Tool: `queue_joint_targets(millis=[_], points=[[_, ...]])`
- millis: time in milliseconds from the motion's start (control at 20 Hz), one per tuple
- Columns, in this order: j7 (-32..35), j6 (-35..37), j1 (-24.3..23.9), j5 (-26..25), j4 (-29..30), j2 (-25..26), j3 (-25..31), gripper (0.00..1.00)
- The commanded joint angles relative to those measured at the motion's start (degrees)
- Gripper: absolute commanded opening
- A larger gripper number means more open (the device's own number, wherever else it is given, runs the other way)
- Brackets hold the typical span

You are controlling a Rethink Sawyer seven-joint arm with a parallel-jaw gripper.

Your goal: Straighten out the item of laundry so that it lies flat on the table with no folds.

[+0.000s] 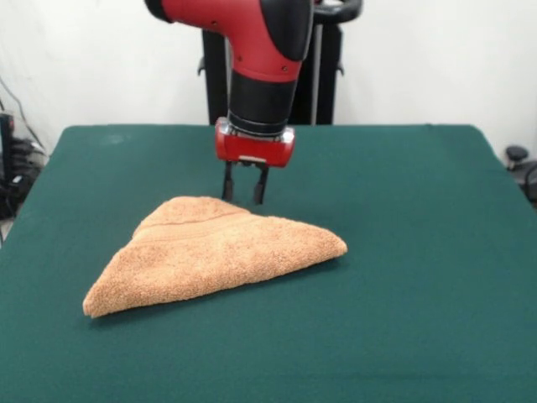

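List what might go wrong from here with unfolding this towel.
1. The towel lies folded into a triangle; the open gripper, poised at its far edge, may pinch both layers and drag the fold along instead of opening it.
2. Its fingers sit low and could snag the green table cover.

- Only the front view is given; it looks from across the tabletop (436, 336) toward a white wall.
- It sits somewhat above the surface, angled slightly downward.
- It stands far enough back to take in nearly the full tabletop width, with the arm (260, 50) entering from above.
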Motion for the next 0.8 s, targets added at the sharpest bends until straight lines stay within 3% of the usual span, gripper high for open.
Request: queue_joint_targets(millis=[50,800], points=[[2.5,0.4,-6.6,-6.4,3.4,-2.8,7.3,0.0],[6.7,-0.5,-6.0,-8.9,3.4,-2.5,7.3,0.0]])
